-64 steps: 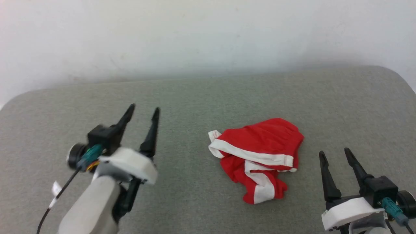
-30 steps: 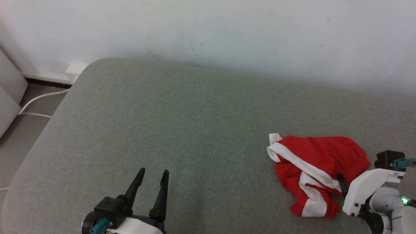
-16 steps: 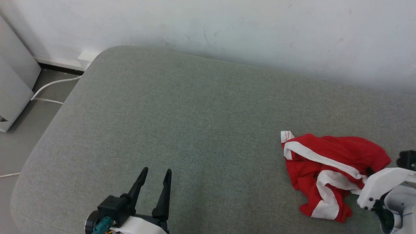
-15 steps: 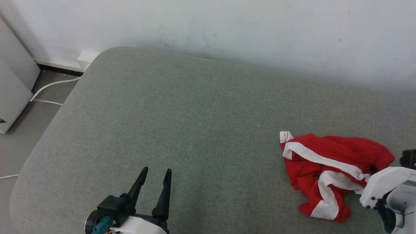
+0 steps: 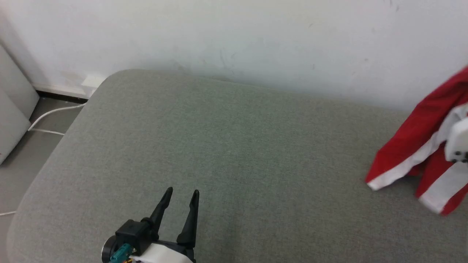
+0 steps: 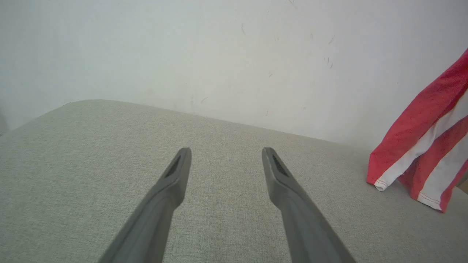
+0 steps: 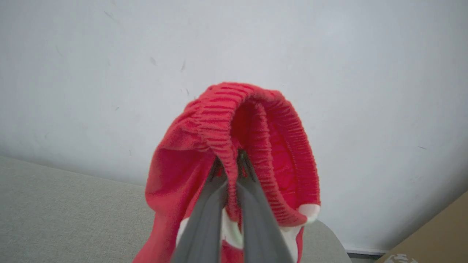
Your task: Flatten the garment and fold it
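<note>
- The red shorts (image 5: 409, 138) were held up off the grey padded worktop (image 5: 234, 153) at its right end, in front of the white wall (image 5: 234, 36).
- The right claw (image 7: 234, 162) was pressed together on the gathered waistband (image 7: 223, 120), pinching its elastic edge. The band's loop stood open above the fingers.
- The waistband grip was judged deliberate: hung from the top, the legs drop and the crumples fall out before laying flat.
- The white-trimmed leg hems (image 6: 380, 184) were dangled low. Contact with the worktop could not be told.
- The left claw (image 5: 182, 190) was spread and empty, low over the near worktop and well apart from the shorts. It was judged ready for a second waistband corner.
- Flattening was not yet done and folding was not started.
</note>
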